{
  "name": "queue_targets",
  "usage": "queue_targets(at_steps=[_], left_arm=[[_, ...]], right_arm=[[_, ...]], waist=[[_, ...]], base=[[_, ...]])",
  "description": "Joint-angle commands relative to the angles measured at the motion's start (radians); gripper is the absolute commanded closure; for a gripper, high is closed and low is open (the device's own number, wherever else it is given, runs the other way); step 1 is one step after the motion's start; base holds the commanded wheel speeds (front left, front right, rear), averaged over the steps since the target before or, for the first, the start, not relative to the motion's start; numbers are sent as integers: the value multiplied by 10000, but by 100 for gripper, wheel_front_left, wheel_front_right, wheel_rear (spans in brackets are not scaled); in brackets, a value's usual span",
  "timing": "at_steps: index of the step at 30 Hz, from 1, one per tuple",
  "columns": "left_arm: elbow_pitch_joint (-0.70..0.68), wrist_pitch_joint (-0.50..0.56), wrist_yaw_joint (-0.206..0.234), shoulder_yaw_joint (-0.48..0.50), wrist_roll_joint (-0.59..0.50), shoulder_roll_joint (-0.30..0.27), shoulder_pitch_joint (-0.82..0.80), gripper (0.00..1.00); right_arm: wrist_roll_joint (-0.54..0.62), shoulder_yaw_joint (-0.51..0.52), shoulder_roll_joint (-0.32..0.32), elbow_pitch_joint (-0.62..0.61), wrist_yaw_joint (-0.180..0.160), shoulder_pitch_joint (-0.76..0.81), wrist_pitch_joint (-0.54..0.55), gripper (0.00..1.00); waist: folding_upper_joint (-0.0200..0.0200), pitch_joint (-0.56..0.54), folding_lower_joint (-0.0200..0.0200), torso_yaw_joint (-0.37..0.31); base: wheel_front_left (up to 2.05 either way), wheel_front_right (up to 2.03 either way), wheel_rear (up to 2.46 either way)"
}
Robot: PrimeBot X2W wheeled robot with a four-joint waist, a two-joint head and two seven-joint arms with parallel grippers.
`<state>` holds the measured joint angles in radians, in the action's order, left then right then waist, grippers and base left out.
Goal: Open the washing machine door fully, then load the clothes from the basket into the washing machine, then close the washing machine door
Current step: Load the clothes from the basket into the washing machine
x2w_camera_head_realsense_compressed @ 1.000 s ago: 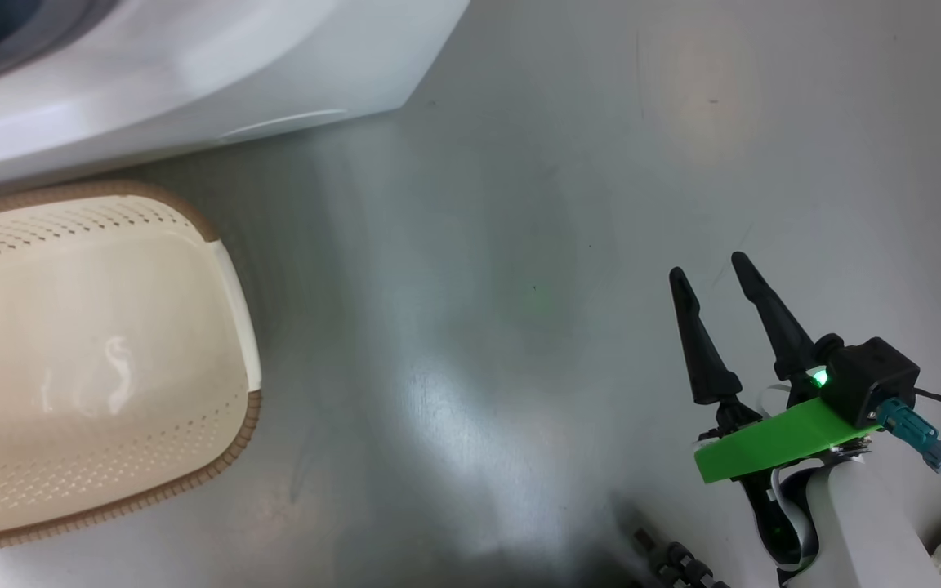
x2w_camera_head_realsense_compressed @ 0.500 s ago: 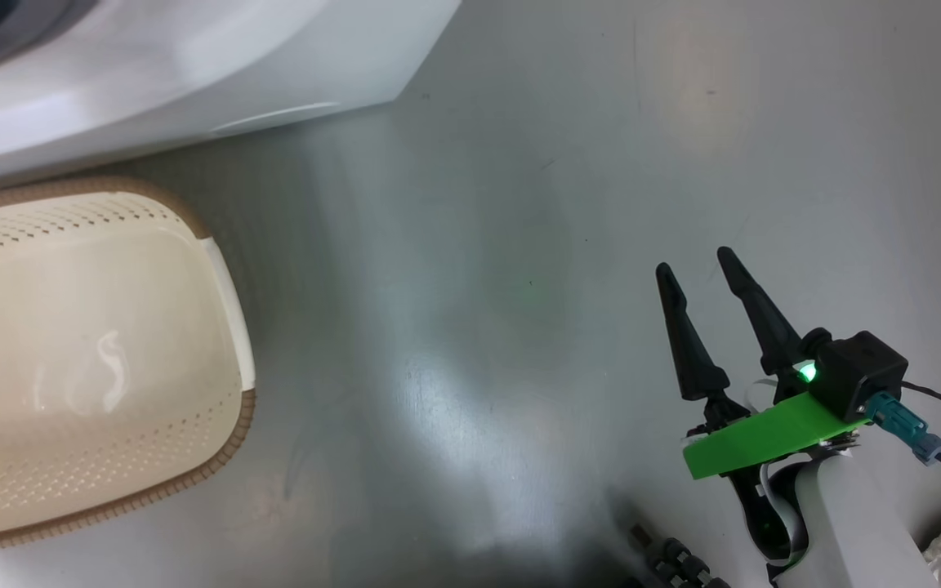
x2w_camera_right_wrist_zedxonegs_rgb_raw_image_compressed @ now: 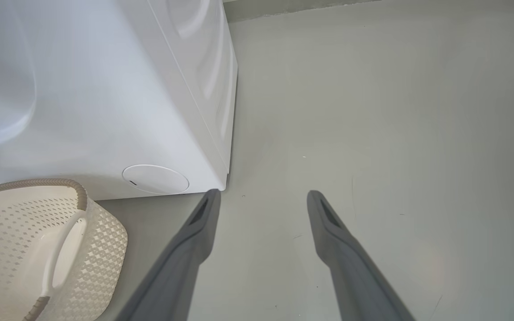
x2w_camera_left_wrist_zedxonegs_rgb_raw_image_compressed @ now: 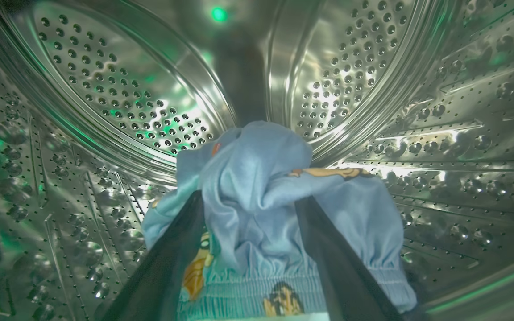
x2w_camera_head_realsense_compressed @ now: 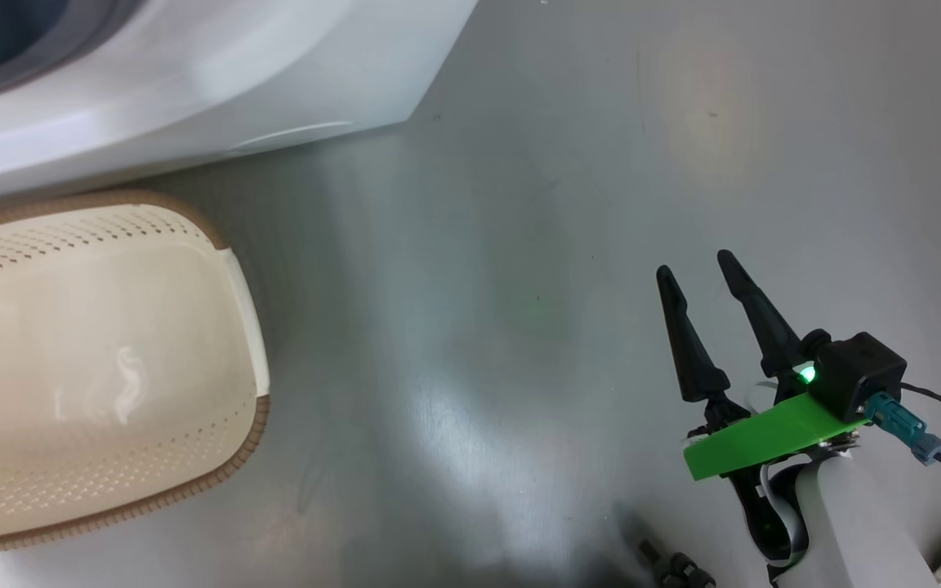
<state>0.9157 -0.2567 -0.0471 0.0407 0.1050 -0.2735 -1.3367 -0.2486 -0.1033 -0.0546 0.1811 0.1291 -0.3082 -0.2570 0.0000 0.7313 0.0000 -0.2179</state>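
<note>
Although the head view is shifted slightly, as by its own camera, the cream basket [x2w_camera_head_realsense_compressed: 111,376] is seen empty as before, and the right gripper [x2w_camera_head_realsense_compressed: 694,265] is kept spread wide above the grey floor [x2w_camera_head_realsense_compressed: 519,245]. Inside the steel drum [x2w_camera_left_wrist_zedxonegs_rgb_raw_image_compressed: 105,89], the left gripper [x2w_camera_left_wrist_zedxonegs_rgb_raw_image_compressed: 249,198] is shown with fingers parted, the light blue bear-print garment [x2w_camera_left_wrist_zedxonegs_rgb_raw_image_compressed: 257,160] lying between them. Loading is judged nearly finished; door closing is left.

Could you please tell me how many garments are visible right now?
1: a light blue bear-print garment lying in the steel drum, between the left gripper's fingers. Others may be hidden beneath it; the basket's visible part holds none.
</note>
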Motion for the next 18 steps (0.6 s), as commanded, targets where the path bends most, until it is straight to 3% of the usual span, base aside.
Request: queue_targets(at_steps=[1, 10, 18], left_arm=[[-131, -50, 102, 66, 88, -373, 192, 0], [224, -50, 88, 98, 339, -36, 694, 0], [-279, -51, -117, 267, 629, 228, 1966, 0]], right_arm=[[34, -141, 14, -152, 16, 179, -48, 0], [53, 124, -23, -186, 16, 175, -48, 0], [96, 275, -132, -110, 16, 345, -48, 0]], waist=[[0, -144, 0, 47], [0, -687, 0, 324], [0, -1554, 0, 797]], base=[[0, 0, 0], [0, 0, 0], [0, 0, 0]])
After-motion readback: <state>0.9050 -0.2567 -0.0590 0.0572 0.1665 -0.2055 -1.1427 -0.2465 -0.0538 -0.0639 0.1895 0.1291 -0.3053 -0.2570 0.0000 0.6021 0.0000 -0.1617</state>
